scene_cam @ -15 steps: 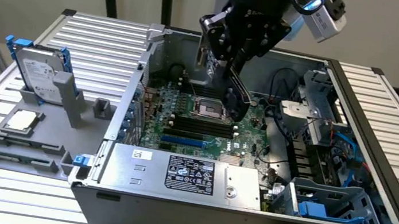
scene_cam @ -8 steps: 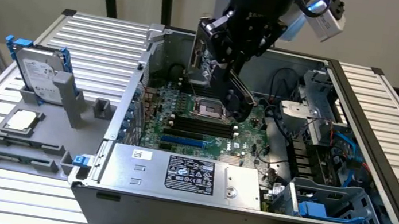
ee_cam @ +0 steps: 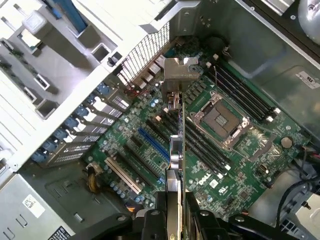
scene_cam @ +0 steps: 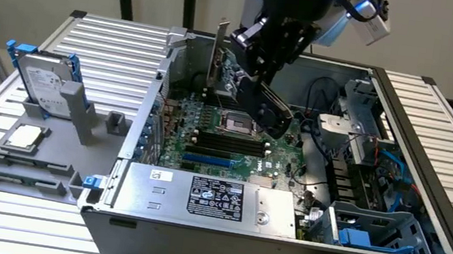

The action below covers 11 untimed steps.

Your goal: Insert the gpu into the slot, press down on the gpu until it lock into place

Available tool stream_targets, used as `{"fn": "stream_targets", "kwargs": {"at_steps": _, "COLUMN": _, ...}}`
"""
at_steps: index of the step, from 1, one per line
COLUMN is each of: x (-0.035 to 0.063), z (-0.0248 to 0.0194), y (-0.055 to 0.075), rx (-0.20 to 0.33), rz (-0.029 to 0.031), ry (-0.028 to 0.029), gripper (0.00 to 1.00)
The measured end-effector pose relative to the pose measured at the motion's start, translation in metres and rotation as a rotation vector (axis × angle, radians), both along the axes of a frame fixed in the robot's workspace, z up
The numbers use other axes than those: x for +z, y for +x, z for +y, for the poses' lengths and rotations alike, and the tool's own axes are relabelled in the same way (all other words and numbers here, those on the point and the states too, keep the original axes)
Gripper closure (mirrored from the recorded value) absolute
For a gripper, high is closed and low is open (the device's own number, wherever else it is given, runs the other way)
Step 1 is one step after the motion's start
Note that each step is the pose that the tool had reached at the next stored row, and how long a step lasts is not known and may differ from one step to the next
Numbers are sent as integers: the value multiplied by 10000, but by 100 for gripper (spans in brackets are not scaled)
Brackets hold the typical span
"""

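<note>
Gpu [ee_cam: 175, 150] stands on its long edge, clamped at one end between my jaws, because only this way can its lower edge meet a slot. My gripper [ee_cam: 174, 216] holds it over the motherboard [ee_cam: 240, 165], at an angle to the blue slot [ee_cam: 152, 145] and away from it (whether it already touches a slot, I cannot tell). Its metal bracket [ee_cam: 179, 75] faces the rear wall of the open case [scene_cam: 281, 249]. Inside the case are also the silver power supply [scene_cam: 157, 190] and a drive cage [scene_cam: 371, 228]; the hard drive [scene_cam: 43, 86] stands outside in a grey holder [scene_cam: 83, 118].
</note>
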State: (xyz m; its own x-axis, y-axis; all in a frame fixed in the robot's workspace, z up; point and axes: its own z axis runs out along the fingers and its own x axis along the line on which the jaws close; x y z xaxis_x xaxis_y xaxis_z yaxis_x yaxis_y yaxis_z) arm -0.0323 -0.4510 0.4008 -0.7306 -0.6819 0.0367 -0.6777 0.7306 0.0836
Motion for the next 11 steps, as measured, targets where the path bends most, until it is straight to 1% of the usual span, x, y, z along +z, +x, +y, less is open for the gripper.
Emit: {"fn": "stream_targets", "kwargs": {"at_steps": 11, "x": -32, "z": 0, "y": 0, "rx": 1999, "rz": -1, "ry": 24, "gripper": 74}}
